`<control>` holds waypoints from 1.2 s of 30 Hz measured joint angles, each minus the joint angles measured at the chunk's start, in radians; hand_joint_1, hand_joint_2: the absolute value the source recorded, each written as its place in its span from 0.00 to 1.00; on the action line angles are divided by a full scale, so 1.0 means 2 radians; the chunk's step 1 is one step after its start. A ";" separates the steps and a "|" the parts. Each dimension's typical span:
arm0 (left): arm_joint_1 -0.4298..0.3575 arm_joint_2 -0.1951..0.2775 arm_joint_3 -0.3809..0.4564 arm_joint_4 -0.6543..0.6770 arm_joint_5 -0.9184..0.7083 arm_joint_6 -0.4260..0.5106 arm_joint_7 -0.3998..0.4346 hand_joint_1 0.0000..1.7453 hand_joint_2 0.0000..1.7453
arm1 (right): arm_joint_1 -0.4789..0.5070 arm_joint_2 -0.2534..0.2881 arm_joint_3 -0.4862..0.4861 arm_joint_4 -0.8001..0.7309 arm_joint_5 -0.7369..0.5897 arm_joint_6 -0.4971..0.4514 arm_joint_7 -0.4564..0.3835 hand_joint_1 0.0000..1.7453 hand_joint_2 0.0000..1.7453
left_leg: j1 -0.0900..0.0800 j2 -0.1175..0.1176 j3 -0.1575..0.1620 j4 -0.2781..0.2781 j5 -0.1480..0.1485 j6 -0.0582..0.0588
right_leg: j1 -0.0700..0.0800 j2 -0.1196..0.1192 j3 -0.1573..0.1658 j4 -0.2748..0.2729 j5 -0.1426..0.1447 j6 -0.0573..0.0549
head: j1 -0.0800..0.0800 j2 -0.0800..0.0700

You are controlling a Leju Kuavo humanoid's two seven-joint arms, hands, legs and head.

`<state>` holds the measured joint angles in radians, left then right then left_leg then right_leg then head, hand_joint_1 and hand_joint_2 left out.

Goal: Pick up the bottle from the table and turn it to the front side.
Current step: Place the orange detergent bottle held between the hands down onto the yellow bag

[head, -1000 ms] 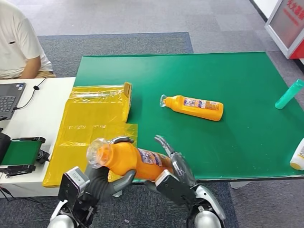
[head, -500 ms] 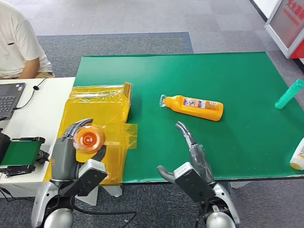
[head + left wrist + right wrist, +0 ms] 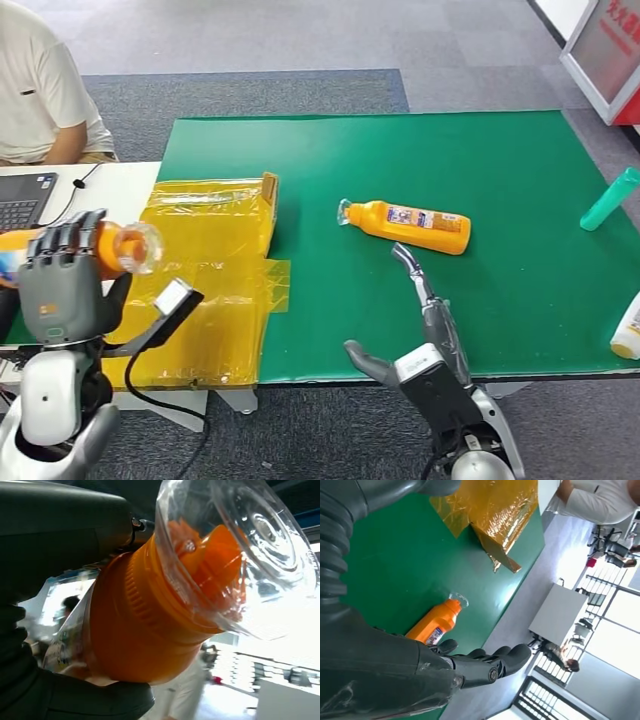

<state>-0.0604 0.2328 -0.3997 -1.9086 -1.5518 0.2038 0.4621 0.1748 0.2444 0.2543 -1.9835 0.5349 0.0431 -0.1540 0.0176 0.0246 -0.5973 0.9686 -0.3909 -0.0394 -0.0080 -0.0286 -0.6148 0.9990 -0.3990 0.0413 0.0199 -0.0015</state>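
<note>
Green mat (image 3: 490, 300) covers the table ahead of me. My right hand (image 3: 423, 330) hovers at its near edge, fingers straight and apart, holding nothing. My left hand (image 3: 60, 280), raised at the left, wraps the bottle (image 3: 124, 247), cap pointing right.

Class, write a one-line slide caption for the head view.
Left robot hand holds an orange bottle beside the green table; right robot hand open near a second orange bottle.

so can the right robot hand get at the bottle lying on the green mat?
Probably yes: the right robot hand is open, and bare mat lies between it and the lying bottle.
</note>
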 joint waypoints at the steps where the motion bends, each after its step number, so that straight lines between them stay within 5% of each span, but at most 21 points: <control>1: -0.013 0.019 -0.024 0.015 0.000 -0.002 0.003 1.00 1.00 | 0.000 0.000 -0.001 -0.002 -0.002 0.000 -0.002 0.00 1.00 | 0.000 0.000 0.000 0.000 0.000 0.000 | 0.000 0.000 0.000 0.000 0.000 0.000 | 0.000 0.000; 6: -0.053 0.059 -0.078 0.089 0.000 -0.008 -0.038 1.00 1.00 | 0.000 0.000 -0.004 -0.021 -0.009 -0.001 -0.007 0.00 1.00 | -0.001 0.001 0.000 0.000 0.000 0.000 | -0.001 0.001 -0.001 0.000 0.001 0.000 | 0.000 0.000; 13: -0.068 0.052 -0.081 0.155 0.000 -0.019 -0.106 1.00 1.00 | 0.001 0.000 -0.009 -0.055 -0.015 0.003 -0.021 0.00 1.00 | -0.001 0.001 -0.001 0.000 0.000 0.000 | -0.001 0.001 -0.001 0.000 0.001 0.000 | 0.000 0.000; 24: -0.086 0.007 -0.075 0.206 0.000 -0.042 -0.147 1.00 1.00 | -0.003 -0.003 -0.006 -0.094 -0.021 0.008 -0.035 0.00 1.00 | -0.001 0.001 -0.001 0.000 0.000 0.000 | -0.001 0.001 -0.002 0.000 0.001 0.000 | 0.000 0.000; 36: -0.084 -0.081 0.008 0.238 0.000 -0.055 -0.212 1.00 1.00 | -0.006 -0.008 -0.006 -0.117 -0.030 0.011 -0.044 0.00 1.00 | -0.001 0.001 -0.001 0.000 0.000 0.000 | -0.001 0.001 -0.002 0.000 0.001 0.000 | 0.000 0.000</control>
<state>-0.2280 0.0712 -0.3845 -1.4321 -1.5518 0.0931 0.0383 0.1626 0.2290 0.2426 -2.2172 0.4753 0.0643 -0.2423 0.0160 0.0269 -0.6002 0.9687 -0.3914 -0.0396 -0.0098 -0.0259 -0.6184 0.9987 -0.3975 0.0415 0.0199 -0.0015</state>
